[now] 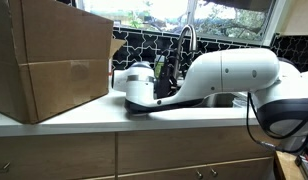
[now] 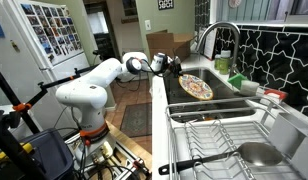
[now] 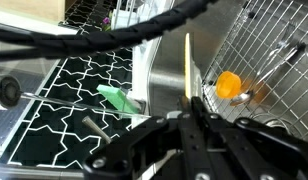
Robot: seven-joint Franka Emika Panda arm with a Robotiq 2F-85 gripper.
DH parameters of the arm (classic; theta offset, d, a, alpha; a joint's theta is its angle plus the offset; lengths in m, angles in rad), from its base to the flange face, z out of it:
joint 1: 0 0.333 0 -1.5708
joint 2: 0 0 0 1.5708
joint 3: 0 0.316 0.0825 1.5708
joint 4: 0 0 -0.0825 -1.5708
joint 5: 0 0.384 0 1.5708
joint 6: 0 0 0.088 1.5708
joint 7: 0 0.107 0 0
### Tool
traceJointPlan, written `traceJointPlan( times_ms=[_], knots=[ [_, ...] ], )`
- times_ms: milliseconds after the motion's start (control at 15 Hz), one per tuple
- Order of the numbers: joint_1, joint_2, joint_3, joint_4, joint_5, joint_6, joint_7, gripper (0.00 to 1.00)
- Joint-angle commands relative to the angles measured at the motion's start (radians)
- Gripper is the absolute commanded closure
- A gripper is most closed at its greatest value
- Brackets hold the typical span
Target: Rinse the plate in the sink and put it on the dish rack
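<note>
A round plate (image 2: 197,87) with a colourful pattern is held over the sink (image 2: 222,100). My gripper (image 2: 175,69) is shut on its far left rim. In the wrist view the plate shows edge-on as a thin yellow line (image 3: 187,62) rising from between my closed fingers (image 3: 191,104). The wire dish rack (image 2: 226,132) stands beside the sink, nearer the camera; the wire grid at the right of the wrist view (image 3: 269,45) is in the bottom of the sink. In an exterior view my white arm hides the plate, and the gripper (image 1: 164,76) is only partly seen by the faucet (image 1: 185,42).
A large cardboard box (image 1: 52,55) stands on the counter. The tall faucet (image 2: 216,36) arches over the sink. A metal spoon (image 2: 256,153) lies in the rack. A green sponge (image 3: 119,98) and an orange object (image 3: 229,84) are nearby.
</note>
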Motion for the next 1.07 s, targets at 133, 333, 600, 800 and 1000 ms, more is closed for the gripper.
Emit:
traceJointPlan(
  times_ms=[133,333,600,800,1000],
  knots=[
    [0.006,-0.012,-0.009,-0.009,0.003,-0.058,-0.002,0.98],
    [0.016,-0.028,-0.023,-0.027,-0.020,-0.103,-0.032,0.98],
    [0.036,-0.035,-0.045,-0.052,-0.068,-0.167,-0.117,0.98],
    [0.056,-0.038,-0.064,-0.078,-0.115,-0.209,-0.197,0.98],
    [0.078,-0.050,-0.076,-0.125,-0.153,-0.244,-0.256,0.98]
  ],
)
